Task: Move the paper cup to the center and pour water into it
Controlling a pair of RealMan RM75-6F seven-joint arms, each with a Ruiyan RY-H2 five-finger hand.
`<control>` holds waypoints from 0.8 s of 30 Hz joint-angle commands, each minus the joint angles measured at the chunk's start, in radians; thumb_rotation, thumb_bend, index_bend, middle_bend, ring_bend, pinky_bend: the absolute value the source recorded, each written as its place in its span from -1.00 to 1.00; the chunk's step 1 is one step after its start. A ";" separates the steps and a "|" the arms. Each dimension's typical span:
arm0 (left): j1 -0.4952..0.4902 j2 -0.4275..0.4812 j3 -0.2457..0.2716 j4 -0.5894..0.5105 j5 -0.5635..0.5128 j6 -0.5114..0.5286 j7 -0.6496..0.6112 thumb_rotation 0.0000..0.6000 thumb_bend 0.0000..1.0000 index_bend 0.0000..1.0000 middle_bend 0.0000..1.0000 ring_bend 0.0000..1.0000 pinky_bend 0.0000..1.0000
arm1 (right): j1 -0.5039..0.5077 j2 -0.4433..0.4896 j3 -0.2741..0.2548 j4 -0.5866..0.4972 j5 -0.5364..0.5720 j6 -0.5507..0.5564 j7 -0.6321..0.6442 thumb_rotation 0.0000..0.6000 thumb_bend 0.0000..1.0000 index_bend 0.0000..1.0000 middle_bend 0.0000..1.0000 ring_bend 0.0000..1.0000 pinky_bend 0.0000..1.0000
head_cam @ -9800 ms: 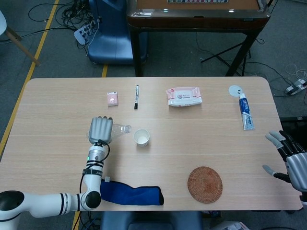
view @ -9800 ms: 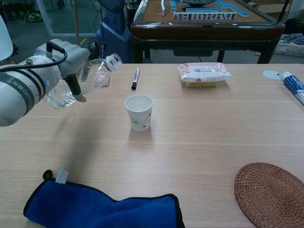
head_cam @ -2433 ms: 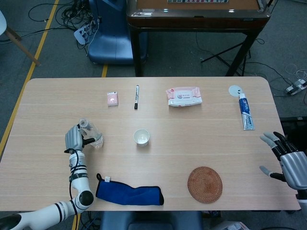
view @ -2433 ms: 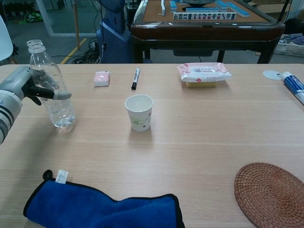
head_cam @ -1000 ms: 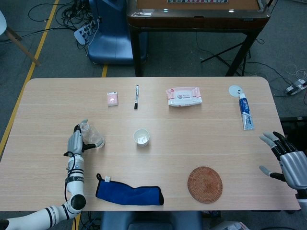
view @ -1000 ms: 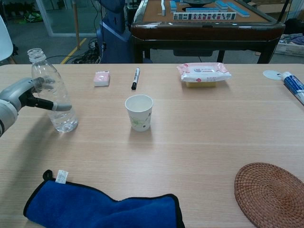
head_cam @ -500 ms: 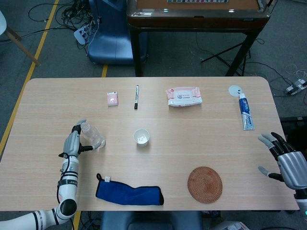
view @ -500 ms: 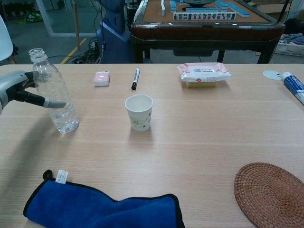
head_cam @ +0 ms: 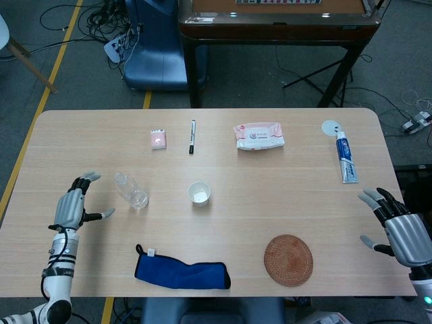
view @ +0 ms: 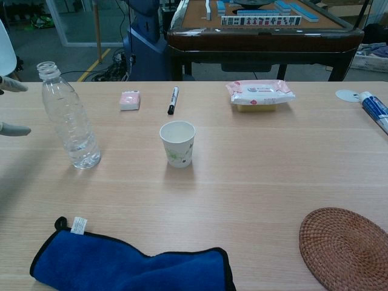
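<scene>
Two hands flank the wooden table point(head_cam: 310, 202), both with fingers spread and nothing in them: the left hand point(head_cam: 71, 206) hovers over the table's left side, close beside the plastic bottle point(view: 68, 117), and only its fingertips point(view: 13, 128) reach into the chest view at the left edge; the right hand point(head_cam: 399, 228) hangs at the table's right edge, seen only from the head camera. That clear bottle stands upright and uncapped on the table, a little water showing in its base. To its right, near the middle of the table, stands the paper cup point(view: 177, 143), upright, open mouth up, apart from the bottle and from either hand. Behind the cup lies a black marker point(view: 173, 99), with a small pink packet point(view: 130, 100) to its left and a pack of wet wipes point(view: 259, 94) to its right. A toothpaste tube point(head_cam: 346, 157) lies at the far right beside a round white disc point(head_cam: 331, 126). Along the near edge, a blue cloth point(view: 130, 264) lies crumpled on the left and a round woven coaster point(view: 346, 246) sits on the right
</scene>
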 commanded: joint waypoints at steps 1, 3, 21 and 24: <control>0.049 0.057 0.078 0.036 0.157 0.032 -0.099 1.00 -0.90 -0.48 -0.58 -0.68 -0.45 | 0.004 -0.006 -0.003 -0.006 -0.002 -0.011 -0.021 1.00 -1.00 -0.64 -0.69 -0.84 -0.36; 0.059 0.096 0.116 0.051 0.241 0.023 -0.161 1.00 -0.90 -0.41 -0.52 -0.64 -0.39 | 0.006 -0.010 -0.006 -0.011 -0.006 -0.015 -0.039 1.00 -1.00 -0.64 -0.69 -0.84 -0.36; 0.192 0.250 0.320 -0.082 0.544 0.204 0.105 1.00 -0.90 0.04 0.05 -0.21 -0.08 | -0.016 -0.021 0.008 -0.024 0.017 0.017 -0.093 1.00 -1.00 -0.64 -0.69 -0.84 -0.36; 0.203 0.249 0.324 -0.093 0.536 0.205 0.148 1.00 -0.90 0.05 0.05 -0.20 -0.08 | -0.017 -0.022 0.010 -0.022 0.024 0.013 -0.096 1.00 -1.00 -0.64 -0.69 -0.84 -0.36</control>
